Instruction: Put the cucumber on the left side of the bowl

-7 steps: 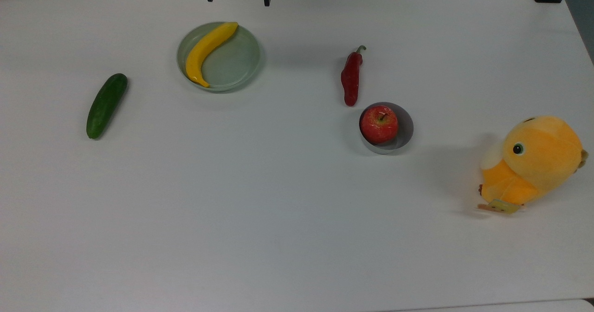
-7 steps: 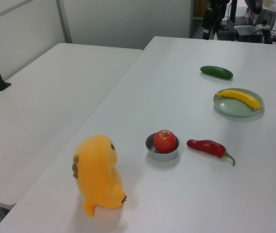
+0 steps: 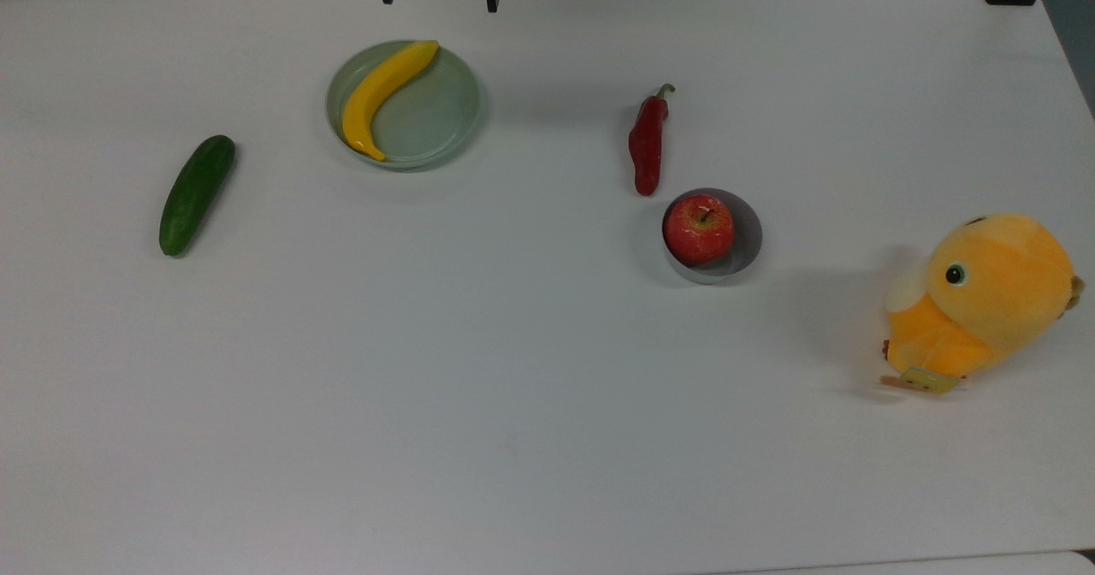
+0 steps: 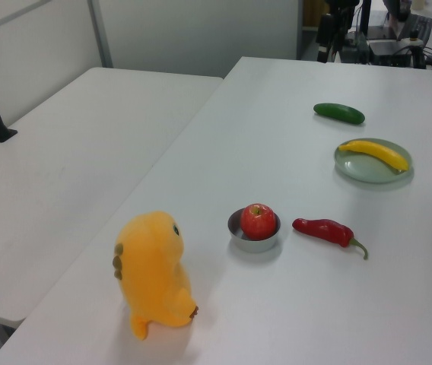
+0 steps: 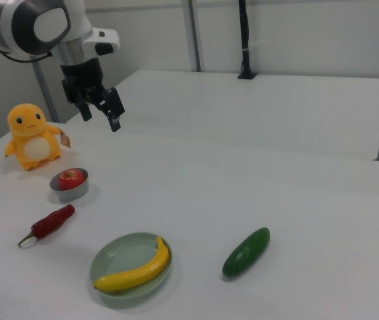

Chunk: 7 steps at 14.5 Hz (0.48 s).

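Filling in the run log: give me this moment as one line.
phase: pre-grasp | gripper: open, raised above table | cucumber: untouched, far from bowl | bowl: holds apple

A smooth dark green cucumber (image 3: 197,195) lies flat on the white table, angled diagonally — far toward the top view's left. The small grey metal bowl (image 3: 742,254) sits upright, well apart from it.
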Motion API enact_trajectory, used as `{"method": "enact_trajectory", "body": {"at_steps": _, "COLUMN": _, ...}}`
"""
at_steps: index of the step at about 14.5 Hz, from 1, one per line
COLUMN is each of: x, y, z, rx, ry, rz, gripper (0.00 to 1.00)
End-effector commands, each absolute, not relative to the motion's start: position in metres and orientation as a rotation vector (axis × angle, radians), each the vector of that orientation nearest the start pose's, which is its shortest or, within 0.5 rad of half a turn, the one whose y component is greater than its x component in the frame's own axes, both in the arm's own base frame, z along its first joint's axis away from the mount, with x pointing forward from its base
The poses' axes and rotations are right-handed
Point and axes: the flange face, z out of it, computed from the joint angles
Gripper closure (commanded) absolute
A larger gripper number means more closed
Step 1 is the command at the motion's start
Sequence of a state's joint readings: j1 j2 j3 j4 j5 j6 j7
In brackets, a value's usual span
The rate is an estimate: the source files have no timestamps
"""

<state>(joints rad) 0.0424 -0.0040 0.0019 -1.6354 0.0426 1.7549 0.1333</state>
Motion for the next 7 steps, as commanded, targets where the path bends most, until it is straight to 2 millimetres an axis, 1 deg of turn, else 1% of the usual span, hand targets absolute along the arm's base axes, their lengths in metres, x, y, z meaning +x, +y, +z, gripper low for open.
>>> {"method": "enact_trajectory", "body": {"at_steps": 1, "x": 0.5658, "y": 0.0335, "z": 0.6122, "rx": -3.058, "ry": 0.146, "rz": -0.174, "gripper": 0.00}}
{"method": "enact_trajectory", "body": {"at_steps": 7, "x": 0.5651, "y": 0.0352, "z": 0.6060, "rx": -3.061, "ry": 0.142, "rz": -0.152, "gripper": 0.00}}
